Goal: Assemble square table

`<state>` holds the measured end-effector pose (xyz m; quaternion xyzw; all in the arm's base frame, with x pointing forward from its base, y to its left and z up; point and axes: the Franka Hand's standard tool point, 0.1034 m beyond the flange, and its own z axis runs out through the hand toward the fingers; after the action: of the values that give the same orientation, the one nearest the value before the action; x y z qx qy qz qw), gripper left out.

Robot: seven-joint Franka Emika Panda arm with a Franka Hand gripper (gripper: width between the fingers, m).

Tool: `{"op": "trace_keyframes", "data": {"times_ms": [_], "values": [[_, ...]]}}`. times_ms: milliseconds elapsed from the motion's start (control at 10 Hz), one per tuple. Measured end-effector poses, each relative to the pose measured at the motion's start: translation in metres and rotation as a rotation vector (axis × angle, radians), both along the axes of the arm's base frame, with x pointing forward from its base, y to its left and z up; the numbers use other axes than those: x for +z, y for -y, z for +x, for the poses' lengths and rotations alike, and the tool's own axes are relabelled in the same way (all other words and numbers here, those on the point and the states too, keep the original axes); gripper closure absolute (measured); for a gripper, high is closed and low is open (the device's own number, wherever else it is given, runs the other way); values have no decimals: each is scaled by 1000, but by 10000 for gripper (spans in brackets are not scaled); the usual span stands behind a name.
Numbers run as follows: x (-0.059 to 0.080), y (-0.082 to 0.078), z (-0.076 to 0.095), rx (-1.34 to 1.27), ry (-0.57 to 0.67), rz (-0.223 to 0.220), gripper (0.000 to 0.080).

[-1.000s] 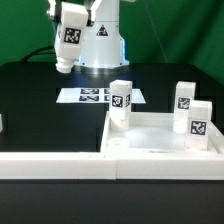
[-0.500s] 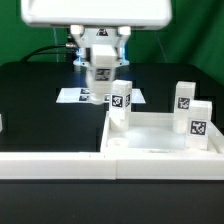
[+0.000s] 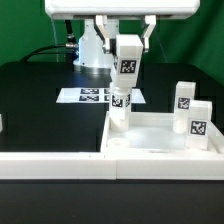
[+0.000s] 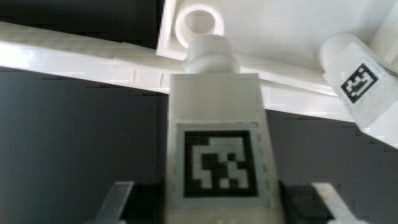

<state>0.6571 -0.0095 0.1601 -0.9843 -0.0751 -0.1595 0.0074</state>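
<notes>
My gripper (image 3: 128,42) is shut on a short white tagged leg (image 3: 127,58) and holds it upright in the air. It hangs in front of another leg (image 3: 121,103) that stands at the far left corner of the white square table top (image 3: 150,143), by the exterior view. Two more legs (image 3: 184,97) (image 3: 197,119) stand at the top's right side. In the wrist view the held leg (image 4: 221,120) fills the middle between my fingers (image 4: 121,200), with my gripper (image 4: 221,206) around its tagged end. Beyond it lie the top's rim (image 4: 89,58) and a standing leg (image 4: 356,80).
The marker board (image 3: 90,96) lies flat on the black table behind the top. A long white rail (image 3: 50,165) runs along the front edge. The robot's base (image 3: 95,50) stands at the back, with green cloth behind it.
My gripper has carried the leg from the exterior view's upper left rightward, to in front of the leg at the top's far left corner. The other parts have not moved.
</notes>
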Motion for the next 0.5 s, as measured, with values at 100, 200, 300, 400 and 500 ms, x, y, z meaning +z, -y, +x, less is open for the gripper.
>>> {"op": "trace_keyframes", "data": {"times_ms": [100,200,300,400,500], "values": [[-1,2,-2,3,1,3,509],[-5,11,-14,-11,-3,45,509],[-3,17,-18,-63,10,97,509],[-5,20,-16,-108,39,121,509],[-12,20,-17,-137,38,142,509]]}}
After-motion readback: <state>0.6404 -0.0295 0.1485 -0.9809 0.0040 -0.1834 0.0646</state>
